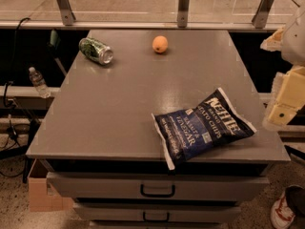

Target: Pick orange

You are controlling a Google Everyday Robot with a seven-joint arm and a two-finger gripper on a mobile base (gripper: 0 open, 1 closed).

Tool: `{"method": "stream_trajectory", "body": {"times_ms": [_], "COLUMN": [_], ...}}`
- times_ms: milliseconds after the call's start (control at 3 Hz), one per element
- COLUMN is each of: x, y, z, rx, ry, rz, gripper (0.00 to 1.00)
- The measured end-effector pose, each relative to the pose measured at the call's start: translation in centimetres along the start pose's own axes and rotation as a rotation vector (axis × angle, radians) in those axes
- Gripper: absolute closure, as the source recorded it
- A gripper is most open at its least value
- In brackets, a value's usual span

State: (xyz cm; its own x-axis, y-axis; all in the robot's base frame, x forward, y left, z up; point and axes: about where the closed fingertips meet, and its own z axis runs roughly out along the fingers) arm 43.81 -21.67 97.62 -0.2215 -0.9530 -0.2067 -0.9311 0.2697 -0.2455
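One orange (160, 44) sits upper centre on the tabletop (114, 113). The gripper (284, 103) hangs at the right edge, well apart; it is open. Descend squarely over the fruit, since it may roll.

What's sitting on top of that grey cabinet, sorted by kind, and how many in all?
Orange: 1
Green can: 1
Blue chip bag: 1
Total: 3
The tool hangs right of the cabinet, touching none of them.

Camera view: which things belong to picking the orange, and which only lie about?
For the job: orange, far on the cabinet top; gripper, at the right edge.
Lying about: green can on its side; chip bag; water bottle.
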Motion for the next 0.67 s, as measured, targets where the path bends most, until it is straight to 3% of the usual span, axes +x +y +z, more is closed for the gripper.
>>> {"method": "stream_trajectory", "body": {"times_ms": [333,667], "x": [0.0,-1.4], "y": [0.0,-1.9], "z": [0.0,1.5], "rx": [0.0,-0.008], "ry": [0.0,-0.05], "rz": [0.0,-0.021], "gripper": [0.0,0.0]}}
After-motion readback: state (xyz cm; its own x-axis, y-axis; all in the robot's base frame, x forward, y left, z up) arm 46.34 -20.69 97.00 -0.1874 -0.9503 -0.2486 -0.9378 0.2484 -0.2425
